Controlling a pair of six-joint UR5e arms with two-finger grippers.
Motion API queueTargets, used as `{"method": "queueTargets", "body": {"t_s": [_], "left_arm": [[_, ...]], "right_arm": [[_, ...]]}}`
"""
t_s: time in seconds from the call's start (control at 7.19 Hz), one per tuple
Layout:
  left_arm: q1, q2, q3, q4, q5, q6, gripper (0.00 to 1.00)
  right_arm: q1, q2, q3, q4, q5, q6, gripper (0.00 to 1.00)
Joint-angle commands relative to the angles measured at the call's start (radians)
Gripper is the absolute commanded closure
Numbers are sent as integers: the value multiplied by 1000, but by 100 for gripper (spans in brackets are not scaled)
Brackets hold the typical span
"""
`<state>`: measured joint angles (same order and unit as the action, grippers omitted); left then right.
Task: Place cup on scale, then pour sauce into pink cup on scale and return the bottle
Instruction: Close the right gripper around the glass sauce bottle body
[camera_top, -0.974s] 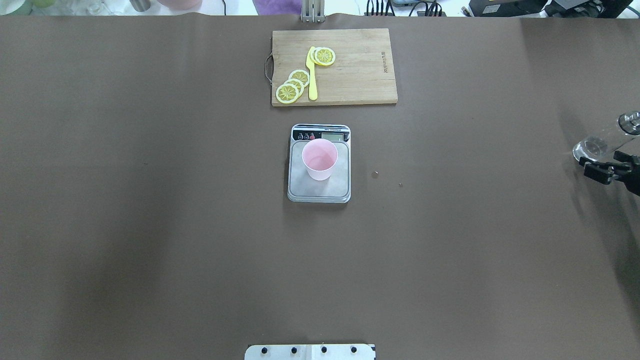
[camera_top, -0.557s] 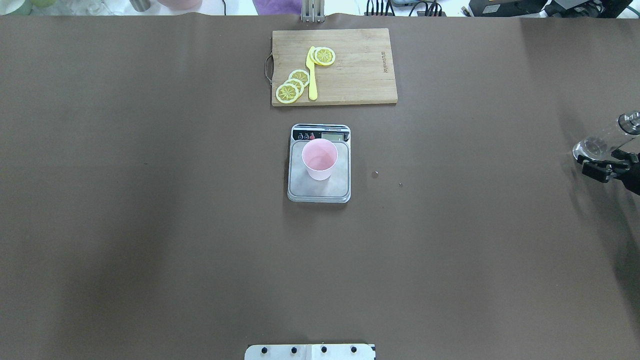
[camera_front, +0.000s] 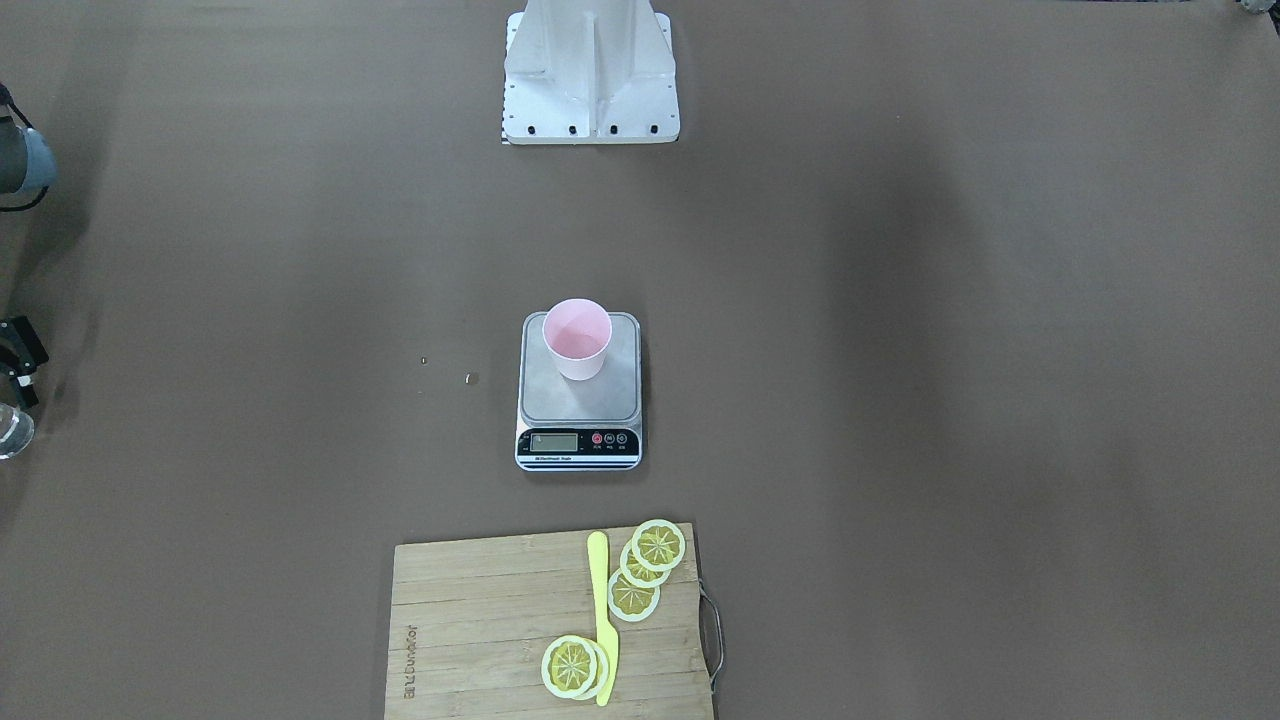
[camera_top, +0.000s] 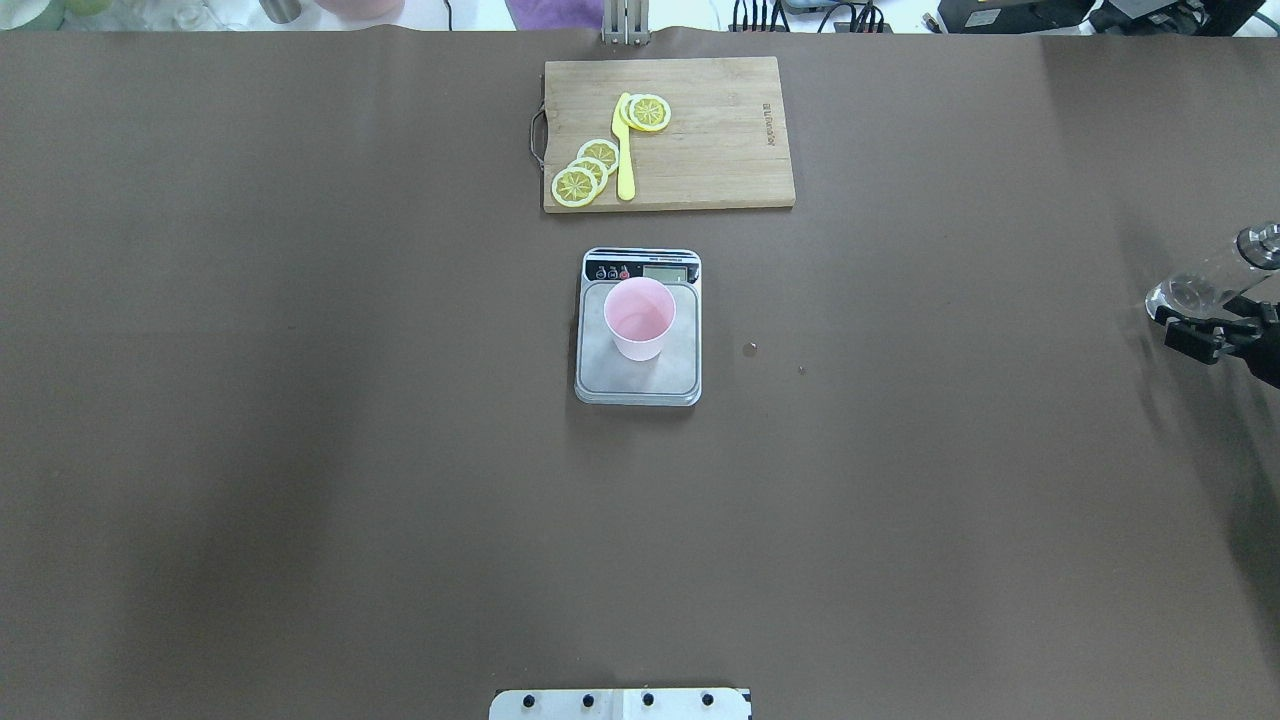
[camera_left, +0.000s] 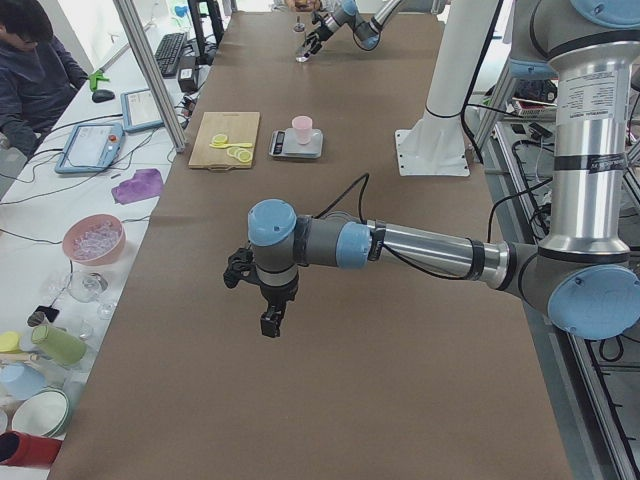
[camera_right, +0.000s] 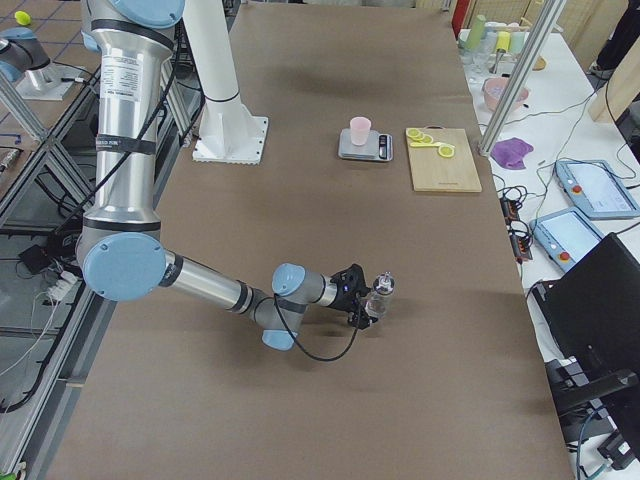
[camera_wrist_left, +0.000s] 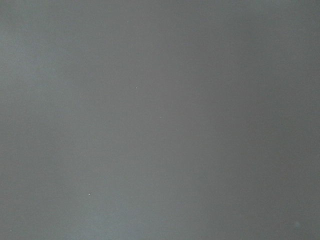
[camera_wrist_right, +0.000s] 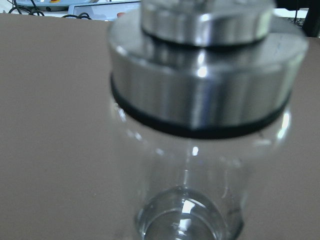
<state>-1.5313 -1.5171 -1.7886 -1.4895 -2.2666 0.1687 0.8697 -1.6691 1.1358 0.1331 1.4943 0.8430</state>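
Currently, the right gripper (camera_top: 1190, 335) sits at the lower glass body of the bottle (camera_top: 1215, 275), which fills its wrist camera. Whether its 2 fingers are clamped on the glass or merely beside it cannot be told. The left gripper (camera_left: 270, 322) hangs over bare table (camera_left: 400, 400), and its state cannot be told either. The cup (camera_top: 640, 318) stands on the scale (camera_top: 600, 375), well away to the right gripper's left. Step 1 thus looks done; the step in hand is judged to be bottle handling, with taking or leaving undecided. To do it well: keep the grip low on the glass, under the metal collar (camera_wrist_right: 200, 95), square to the body; close or part the fingers without nudging; travel straight up or straight back. The bottle stands upright, long axis vertical, spout (camera_top: 1262, 243) at the top; which way the spout's opening faces is unclear.
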Motion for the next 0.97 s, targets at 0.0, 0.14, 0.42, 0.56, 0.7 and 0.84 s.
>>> {"method": "queueTargets", "body": {"t_s": [0.0,0.14,0.42,0.56,0.7,0.84], "left_arm": [[0,0,0,0,-1,0,1],[0,0,0,0,-1,0,1],[0,0,0,0,-1,-2,1],[0,0,-3,-2,-1,0,1],[0,-2,-3,-2,-1,-2,1],[0,0,-5,-2,-1,-2,1]], "right_arm": [[0,3,1,0,-5,-1,0],[2,6,-2,12,-6,-1,1],[2,8,-1,16,-11,-1,1],[2,8,-1,16,-11,-1,1],[2,8,-1,16,-20,-1,2],[2,8,-1,16,-29,-1,2]]}}
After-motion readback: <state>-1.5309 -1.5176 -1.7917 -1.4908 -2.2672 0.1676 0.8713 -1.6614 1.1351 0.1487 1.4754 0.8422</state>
